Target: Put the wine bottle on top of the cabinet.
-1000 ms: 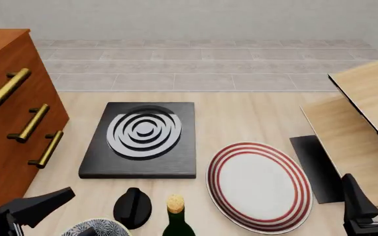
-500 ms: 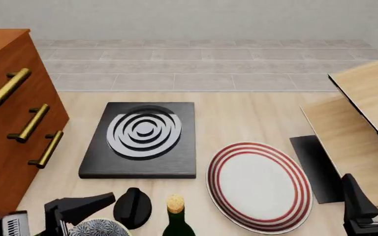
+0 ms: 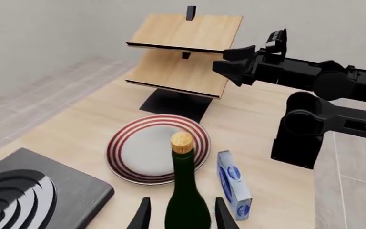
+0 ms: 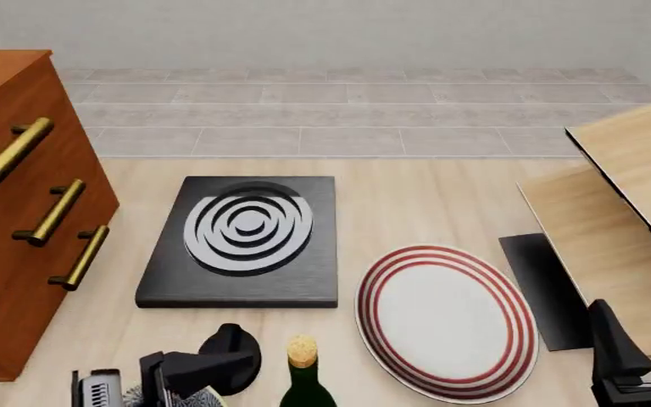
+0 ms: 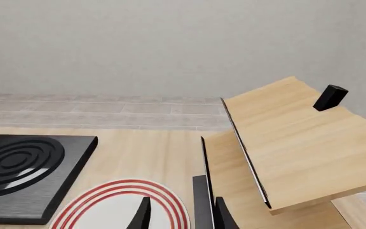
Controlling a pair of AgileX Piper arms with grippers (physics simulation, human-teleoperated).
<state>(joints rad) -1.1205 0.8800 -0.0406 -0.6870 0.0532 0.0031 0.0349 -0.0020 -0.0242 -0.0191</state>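
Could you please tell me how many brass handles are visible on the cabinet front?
3: an upper handle, a middle handle and a lower handle on the cabinet; its front is partly cropped.

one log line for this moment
left end effector: open, approaching wine bottle | right end effector: open, idle | cabinet: top bare

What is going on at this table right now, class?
The left gripper is moving in on the wine bottle, which stands upright near the table's front edge; its fingers sit open short of the bottle's body. The bottle has not been lifted yet. The cabinet, where it should end up, stands at the left. The right gripper is open and idle to the right of the red-striped plate.
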